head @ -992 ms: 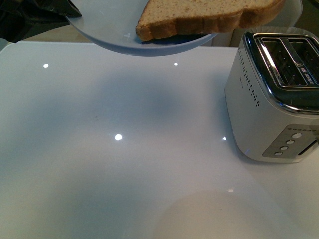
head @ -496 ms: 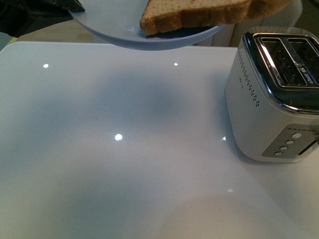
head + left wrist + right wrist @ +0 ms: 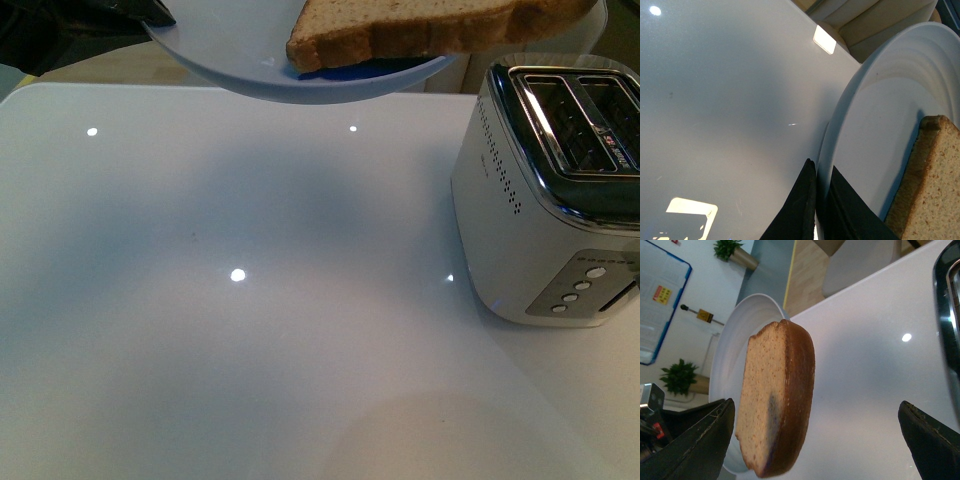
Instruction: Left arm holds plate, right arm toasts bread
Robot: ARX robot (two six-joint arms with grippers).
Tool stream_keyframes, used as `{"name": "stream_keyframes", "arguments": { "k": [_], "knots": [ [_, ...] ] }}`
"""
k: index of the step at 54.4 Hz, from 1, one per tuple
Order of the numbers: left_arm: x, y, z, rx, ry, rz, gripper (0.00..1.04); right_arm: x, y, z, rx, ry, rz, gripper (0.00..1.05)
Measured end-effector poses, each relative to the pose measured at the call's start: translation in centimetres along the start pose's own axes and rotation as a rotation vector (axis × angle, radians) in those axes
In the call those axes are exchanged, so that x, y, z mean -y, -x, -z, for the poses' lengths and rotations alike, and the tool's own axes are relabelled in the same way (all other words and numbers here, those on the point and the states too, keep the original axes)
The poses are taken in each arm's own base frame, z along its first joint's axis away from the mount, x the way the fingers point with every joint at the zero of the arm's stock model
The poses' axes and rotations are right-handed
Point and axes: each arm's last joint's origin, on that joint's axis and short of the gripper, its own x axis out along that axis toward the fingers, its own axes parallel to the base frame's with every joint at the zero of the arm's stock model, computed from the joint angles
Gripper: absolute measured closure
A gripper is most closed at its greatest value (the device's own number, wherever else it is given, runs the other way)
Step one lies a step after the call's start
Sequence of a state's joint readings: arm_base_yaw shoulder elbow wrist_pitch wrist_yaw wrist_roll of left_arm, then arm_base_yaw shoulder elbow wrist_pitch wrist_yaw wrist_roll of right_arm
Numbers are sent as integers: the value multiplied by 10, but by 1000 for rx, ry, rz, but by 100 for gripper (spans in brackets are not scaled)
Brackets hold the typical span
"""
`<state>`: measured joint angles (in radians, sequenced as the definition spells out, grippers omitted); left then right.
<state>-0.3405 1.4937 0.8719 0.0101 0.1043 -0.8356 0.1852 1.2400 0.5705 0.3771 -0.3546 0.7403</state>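
The pale blue-grey plate (image 3: 240,60) hangs in the air at the top of the front view, above the white table. The bread (image 3: 430,28) lies on it and overhangs its right rim. My left gripper (image 3: 817,172) is shut on the plate's rim (image 3: 840,130), one finger on each face; the bread (image 3: 925,185) shows beside it. In the right wrist view the bread (image 3: 775,395) and the plate (image 3: 732,350) sit close ahead. My right gripper (image 3: 817,432) is open, its fingers (image 3: 700,445) wide either side of the slice, not touching it.
A silver two-slot toaster (image 3: 545,190) stands on the white table (image 3: 250,330) at the right; its slots face up and its buttons are on the near end. Its edge shows in the right wrist view (image 3: 947,315). Chairs and floor lie beyond the table's far edge.
The plate with the bread has shifted slightly right and up in the front view. The toaster has not moved.
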Motion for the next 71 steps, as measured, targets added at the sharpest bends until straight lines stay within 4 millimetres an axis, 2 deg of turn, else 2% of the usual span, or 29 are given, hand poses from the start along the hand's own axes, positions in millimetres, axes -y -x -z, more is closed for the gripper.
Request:
{"name": "stream_keyframes", "arguments": {
  "k": [4, 21, 29, 53, 57, 65, 71],
  "knots": [
    [0, 1, 0, -3, 1, -3, 102, 0, -12, 3, -11, -52, -18, 9],
    [1, 3, -1, -1, 2, 3, 102, -13, -35, 9, -50, -131, -60, 10],
    [0, 3, -1, -4, 2, 4, 102, -15, -40, 12, -56, -130, -41, 31],
    [0, 4, -1, -4, 2, 7, 102, -17, -40, 10, -47, -120, -59, 94],
    [1, 4, -1, -5, 2, 10, 102, -18, -38, 8, -43, -118, -74, 100],
    [2, 6, -2, -4, 2, 15, 102, -21, -32, -3, -11, -116, -100, 101],
    [2, 6, -2, -3, 1, 16, 102, -23, -20, -25, 63, -131, -123, 101]
  ]
}}
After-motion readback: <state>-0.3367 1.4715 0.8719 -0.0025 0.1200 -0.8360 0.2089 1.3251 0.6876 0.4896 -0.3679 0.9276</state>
